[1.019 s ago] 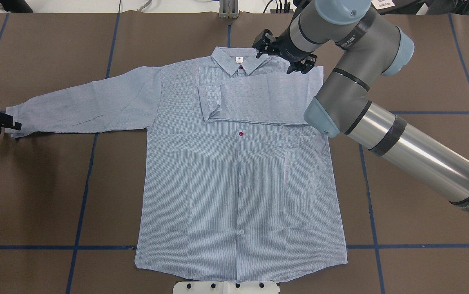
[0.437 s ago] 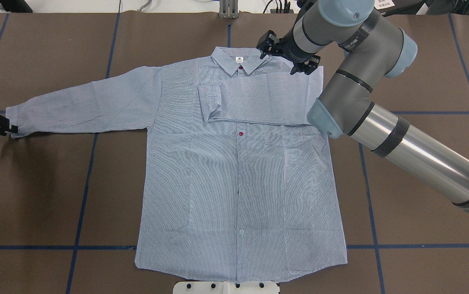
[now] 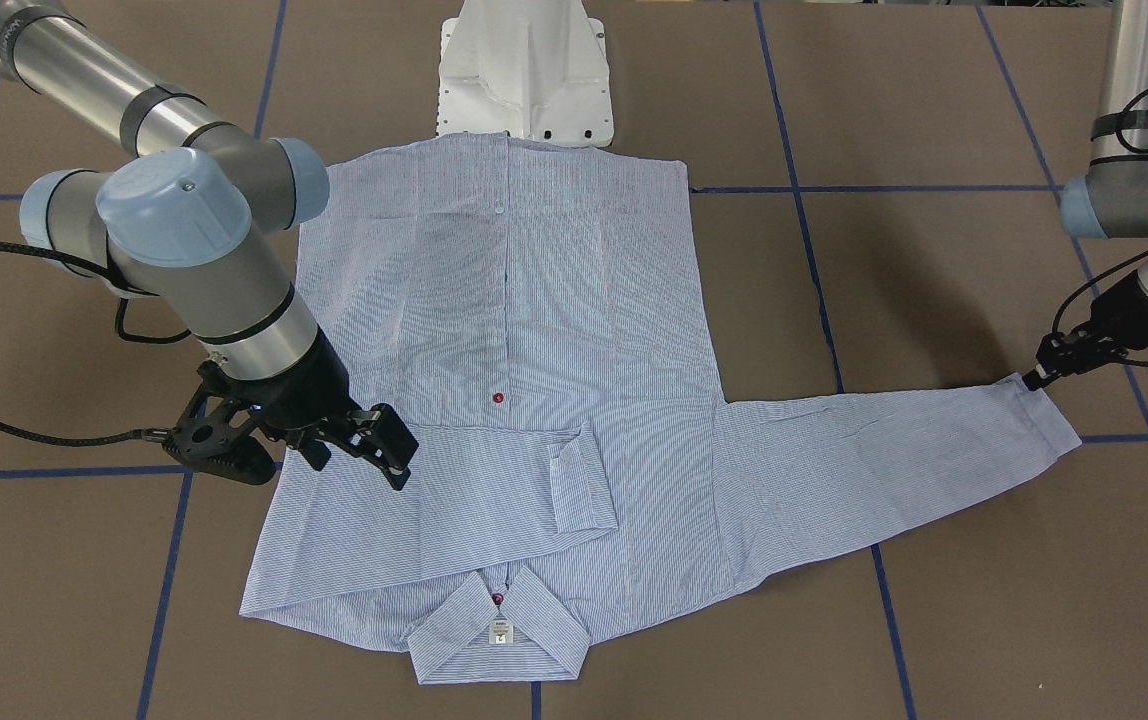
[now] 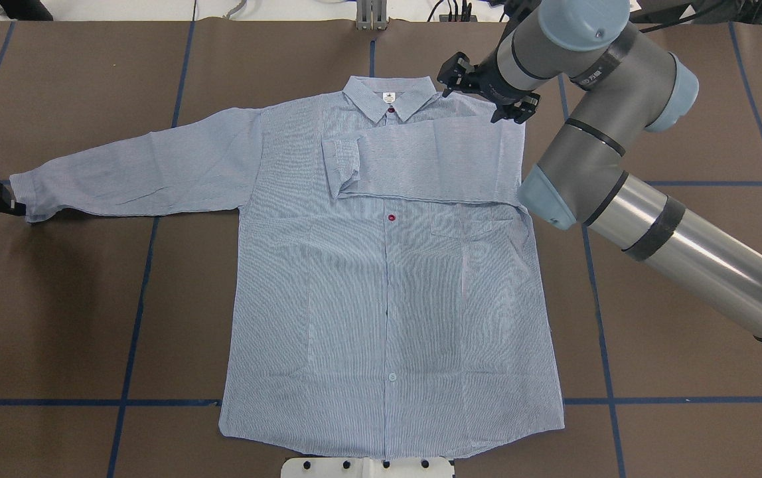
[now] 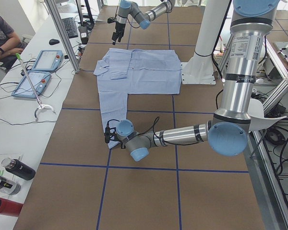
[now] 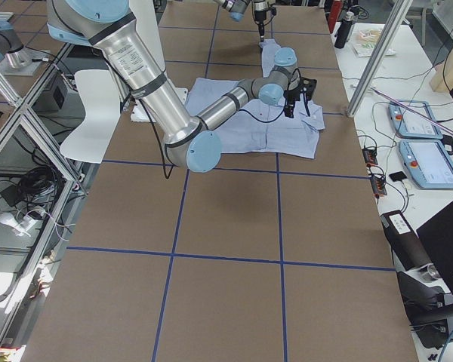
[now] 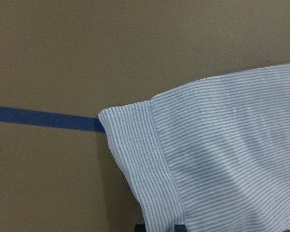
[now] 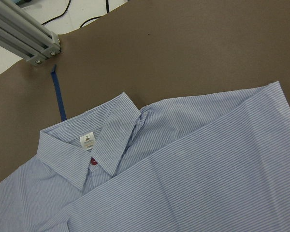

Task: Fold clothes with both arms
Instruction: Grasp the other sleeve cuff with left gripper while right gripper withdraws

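How the right arm (image 4: 686, 252) stands: it reaches from the robot's right across the table (image 4: 56, 318) to the far side, its elbow over the shirt's edge and its wrist bent toward the collar (image 4: 387, 96).
Left arm (image 3: 1124, 190): it comes down at the robot's far left, with the forearm low and the wrist aimed at the sleeve end.
Shirt (image 4: 387, 299): lies flat and buttoned, front up, with the hem by the robot's base and the collar on the far side.
Right sleeve (image 4: 434, 159): folded across the chest, ending near the button line.
Left sleeve (image 4: 142, 169): stretched straight out to the robot's left.
Right gripper (image 4: 485, 91): above the shoulder corner, just beside the collar. Its jaws are spread wide and hold nothing.
Left gripper (image 4: 12, 206): at the cuff (image 7: 135, 159) of the left sleeve. Its fingers look pinched together on the cuff's corner, which sits slightly raised with shadow beneath.
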Robot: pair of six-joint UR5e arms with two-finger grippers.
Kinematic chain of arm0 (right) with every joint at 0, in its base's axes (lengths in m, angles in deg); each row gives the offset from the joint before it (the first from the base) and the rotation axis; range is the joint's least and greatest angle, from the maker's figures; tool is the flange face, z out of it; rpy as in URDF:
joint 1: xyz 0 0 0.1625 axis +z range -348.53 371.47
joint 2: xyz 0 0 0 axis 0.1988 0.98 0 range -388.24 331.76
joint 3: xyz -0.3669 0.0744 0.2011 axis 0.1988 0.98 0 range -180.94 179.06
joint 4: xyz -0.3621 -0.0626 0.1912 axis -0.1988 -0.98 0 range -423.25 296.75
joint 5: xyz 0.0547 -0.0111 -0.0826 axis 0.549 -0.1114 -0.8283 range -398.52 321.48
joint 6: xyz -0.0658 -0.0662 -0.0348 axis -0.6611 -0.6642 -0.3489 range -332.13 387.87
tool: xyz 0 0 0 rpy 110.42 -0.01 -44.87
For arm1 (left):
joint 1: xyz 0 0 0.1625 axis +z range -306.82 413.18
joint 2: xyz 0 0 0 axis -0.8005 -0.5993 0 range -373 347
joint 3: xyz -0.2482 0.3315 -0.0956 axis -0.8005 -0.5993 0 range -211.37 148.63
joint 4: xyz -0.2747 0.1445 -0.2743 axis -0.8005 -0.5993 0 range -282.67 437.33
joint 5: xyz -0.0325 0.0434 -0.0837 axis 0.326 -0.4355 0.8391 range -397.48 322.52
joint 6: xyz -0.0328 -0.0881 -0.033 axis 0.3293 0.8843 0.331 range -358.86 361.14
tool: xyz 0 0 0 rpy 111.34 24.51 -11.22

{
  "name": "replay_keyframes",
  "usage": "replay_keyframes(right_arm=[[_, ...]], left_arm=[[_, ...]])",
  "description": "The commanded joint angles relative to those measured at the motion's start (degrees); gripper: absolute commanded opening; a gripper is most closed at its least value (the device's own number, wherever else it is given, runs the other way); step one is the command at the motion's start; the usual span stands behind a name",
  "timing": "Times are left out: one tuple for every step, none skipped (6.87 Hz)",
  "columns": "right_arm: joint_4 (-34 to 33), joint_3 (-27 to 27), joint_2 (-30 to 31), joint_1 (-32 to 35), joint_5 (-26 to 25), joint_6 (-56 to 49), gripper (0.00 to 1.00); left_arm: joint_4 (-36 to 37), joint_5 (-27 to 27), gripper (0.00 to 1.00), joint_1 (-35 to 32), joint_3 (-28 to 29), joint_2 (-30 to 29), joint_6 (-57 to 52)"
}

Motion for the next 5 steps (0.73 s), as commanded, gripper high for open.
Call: replay_keyframes(right_arm=[[-0.01, -1.86, 2.96, 1.09, -0.48, -0.10, 0.99], [0.08, -3.43, 5.49, 1.88, -0.13, -0.37, 0.99], [0.25, -5.01, 8.12, 3.02, 0.40, -1.50, 0.99], [0.60, -6.42, 11.02, 3.55, 0.32, -5.08, 0.99], [0.78, -6.69, 12.88, 4.25, 0.40, -6.94, 0.99]], left_arm=[[2.02, 1.46, 0.00, -0.16, -7.33, 0.00, 0.34], [6.92, 2.34, 0.00, -0.25, -10.52, -3.66, 1.39], [13.06, 2.09, 0.00, -0.43, -12.90, -9.44, 2.27], [19.03, 0.44, 0.00, -0.26, -14.83, -16.11, 3.06], [25.45, -1.23, 0.00, 1.14, -16.25, -22.26, 3.33]])
